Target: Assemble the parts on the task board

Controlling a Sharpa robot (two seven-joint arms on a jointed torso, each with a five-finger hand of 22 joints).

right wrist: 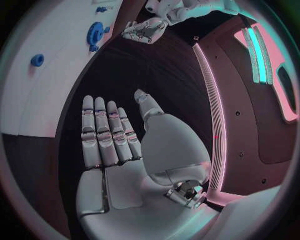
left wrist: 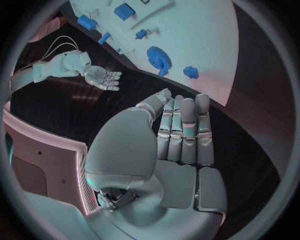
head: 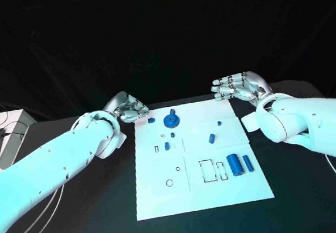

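- Nearest me: the board, a white plate in the middle of the black table. Its near end is bare white; I see nothing standing there.
- Mid-board, right side: two blue cylinders lying side by side, just beside outlined slots. To the left, a square outline with a small hole.
- Further up: a small peg by another outlined recess, an angled piece near it, and smaller bits I can't identify.
- Far end: the gear, flat on the board, and a small nut at the far left corner.
- Left hand hangs just off the far left corner, close to the nut. From its wrist camera the fingers lie straight and pressed side by side, palm bare, holding nothing.
- Right hand sits just past the far right corner, apart from every part. Fingers straight and together, thumb out to the side, nothing held.
- My read: assembly not started; all parts look loose. Step in hand is a first reach.
- To do it well, I'd take the part nearest a hand, the nut or gear for the left. Come down from above, spread the fingers before contact, pinch across the part's sides, lift clear before travelling. Keep the right hand off the board so it doesn't scatter the loose parts.
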